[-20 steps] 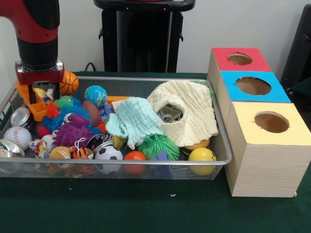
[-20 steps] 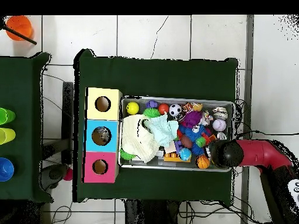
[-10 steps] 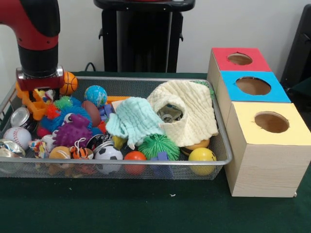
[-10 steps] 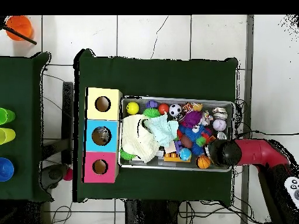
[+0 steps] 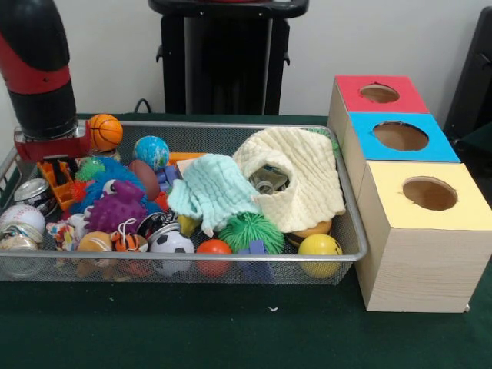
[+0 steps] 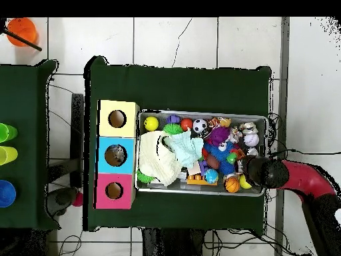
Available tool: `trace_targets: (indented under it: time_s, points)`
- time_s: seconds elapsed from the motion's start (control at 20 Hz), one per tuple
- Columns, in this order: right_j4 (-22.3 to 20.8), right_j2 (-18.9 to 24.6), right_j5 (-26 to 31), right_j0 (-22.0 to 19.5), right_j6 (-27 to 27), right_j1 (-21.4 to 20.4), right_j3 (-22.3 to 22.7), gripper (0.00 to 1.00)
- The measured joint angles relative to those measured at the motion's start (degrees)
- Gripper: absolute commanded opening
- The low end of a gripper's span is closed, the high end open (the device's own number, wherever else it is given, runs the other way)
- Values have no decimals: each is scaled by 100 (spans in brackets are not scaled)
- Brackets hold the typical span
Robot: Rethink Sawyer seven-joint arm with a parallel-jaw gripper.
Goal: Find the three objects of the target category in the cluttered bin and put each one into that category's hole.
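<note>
A wire bin point(image 5: 192, 127) holds several toys: a basketball point(image 5: 104, 131), a globe ball point(image 5: 151, 151), a baseball point(image 5: 21, 218), a soccer ball point(image 5: 171, 244), a yellow ball point(image 5: 320, 247) and a purple spiky toy point(image 5: 115, 207). A mint cloth point(image 5: 215, 188) and a cream cloth point(image 5: 304, 177) lie over the middle, with a can point(image 5: 269, 181) showing in the cream one. My gripper point(image 5: 52, 157) hangs low over the bin's left end, by an orange toy point(image 5: 60, 188) and a second can point(image 5: 34, 192). In the overhead view the gripper point(image 6: 266, 172) is over the bin's right end point(image 6: 266, 120).
Three wooden boxes with round holes stand beside the bin: red point(image 5: 378, 94), blue point(image 5: 400, 136) and yellow point(image 5: 429, 194). The overhead view shows a side table point(image 6: 26, 87) with green cups point(image 6: 6, 143) and a blue cup point(image 6: 5, 193), and an orange container on the floor.
The arm has shifted toward the bin's end wall and dropped lower among the toys. The basketball now shows fully beside the wrist, and the orange toy sits lower.
</note>
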Motion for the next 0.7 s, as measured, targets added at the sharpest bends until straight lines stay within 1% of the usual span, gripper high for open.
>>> trace_targets:
  time_s: [0.15, 0.3, 0.35, 0.5, 0.55, 0.65, 0.7]
  points:
    - [197, 22, -25, -71, 0, 32, 2, 0]
    - [499, 31, -69, -92, 1, 41, 23, 0]
    - [826, 65, -128, -138, 2, 50, 90, 0]
    - [1121, 92, -194, -198, 7, 65, 168, 0]
    - [1352, 102, -257, -246, 11, 77, 245, 0]
    - [1616, 105, -336, -297, 20, 84, 352, 0]
    - [1822, 107, -407, -342, 26, 84, 454, 0]
